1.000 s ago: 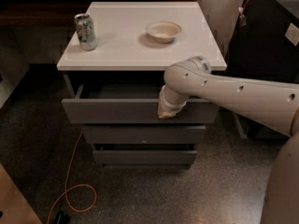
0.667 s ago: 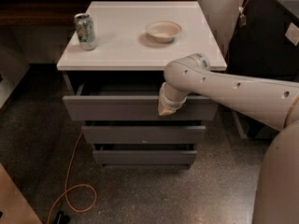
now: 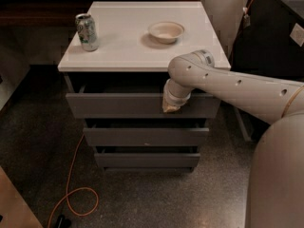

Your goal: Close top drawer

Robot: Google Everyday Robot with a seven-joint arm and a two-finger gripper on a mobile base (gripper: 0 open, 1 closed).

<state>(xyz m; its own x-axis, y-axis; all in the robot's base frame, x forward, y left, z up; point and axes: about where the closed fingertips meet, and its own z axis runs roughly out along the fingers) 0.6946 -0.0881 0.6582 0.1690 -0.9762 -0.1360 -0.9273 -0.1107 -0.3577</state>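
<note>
Top drawer (image 3: 118,106), grey, partly pulled out beneath white worktop (image 3: 123,51) bearing can (image 3: 87,31) and bowl (image 3: 166,31); gripper (image 3: 171,106) against its front panel, right of centre, jaws' opening cannot be told.

You're seeing a smooth cream-white arm (image 3: 237,87), a fat rounded tube dotted with small dark round holes, with a grey band at its domed joint. The wrist steps down in pale rings to the tan gripper (image 3: 171,106), right at the top drawer (image 3: 118,105) front. Near right, the body shell (image 3: 275,175) bulges in plain cream.
</note>
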